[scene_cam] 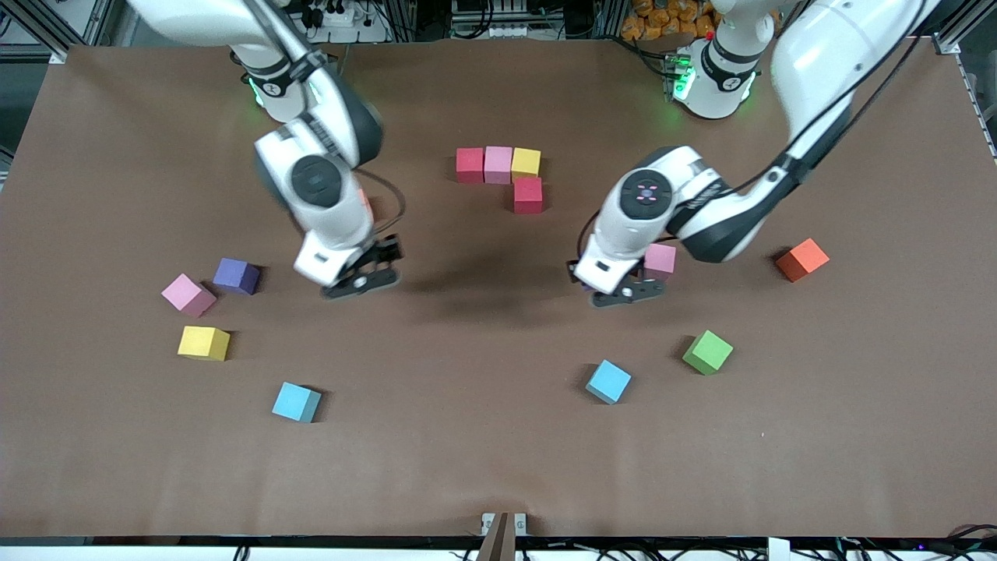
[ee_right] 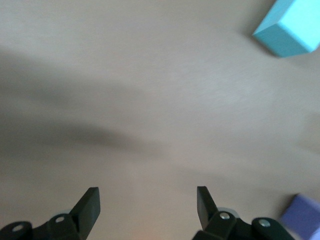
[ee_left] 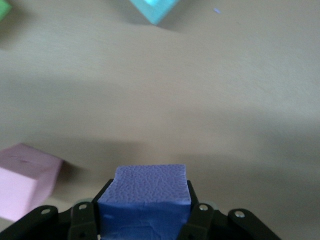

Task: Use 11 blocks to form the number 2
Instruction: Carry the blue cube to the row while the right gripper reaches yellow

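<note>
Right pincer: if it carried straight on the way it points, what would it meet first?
Bare brown table, as far as its wrist view shows. The right pincer stands open and empty; the light blue foam cube lies off to one side.

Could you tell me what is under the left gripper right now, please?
The left gripper is shut on a purple block above bare table, beside a pink block. The table directly beneath the held block is hidden.

— How many cubes of each colour?
— Three pink cubes (scene_cam: 498, 164), two red cubes (scene_cam: 470, 164), two yellow cubes (scene_cam: 526, 163), two light blue cubes (scene_cam: 297, 402), two purple cubes (scene_cam: 236, 276), one green cube (scene_cam: 708, 352), two orange cubes (scene_cam: 802, 259).
</note>
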Robot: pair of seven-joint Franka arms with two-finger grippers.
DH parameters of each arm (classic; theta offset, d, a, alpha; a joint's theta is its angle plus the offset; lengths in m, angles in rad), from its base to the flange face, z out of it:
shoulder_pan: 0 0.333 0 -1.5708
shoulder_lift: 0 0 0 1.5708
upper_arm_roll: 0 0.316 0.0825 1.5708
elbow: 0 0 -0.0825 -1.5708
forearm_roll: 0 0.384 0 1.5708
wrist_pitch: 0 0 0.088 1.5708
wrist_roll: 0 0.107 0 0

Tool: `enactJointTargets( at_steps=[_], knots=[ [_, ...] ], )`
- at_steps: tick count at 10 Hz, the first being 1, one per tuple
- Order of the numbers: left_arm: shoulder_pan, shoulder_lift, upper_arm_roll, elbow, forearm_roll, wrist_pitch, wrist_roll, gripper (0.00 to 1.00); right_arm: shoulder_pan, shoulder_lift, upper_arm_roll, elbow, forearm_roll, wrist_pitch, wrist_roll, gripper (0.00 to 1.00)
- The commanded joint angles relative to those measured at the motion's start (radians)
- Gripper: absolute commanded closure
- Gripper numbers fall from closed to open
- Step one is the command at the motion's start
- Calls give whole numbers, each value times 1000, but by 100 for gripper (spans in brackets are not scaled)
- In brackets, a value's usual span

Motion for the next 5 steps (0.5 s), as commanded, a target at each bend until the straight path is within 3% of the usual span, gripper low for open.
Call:
enactJointTargets(
  at_steps=[1, 2, 5],
  knots=[
    [-263, 46, 181, 107, -7, -4, -14, 100, -153, -22, 21, -18, 11, 6, -258, 10],
    [-325, 73, 215, 134, -12, 0, -24, 100, -203, -19, 18, -16, 9, 7, -351, 8],
    [-366, 86, 220, 105, -6, 32, -31, 100, -389, 33, 14, 12, 8, 68, -685, 0]
  ],
)
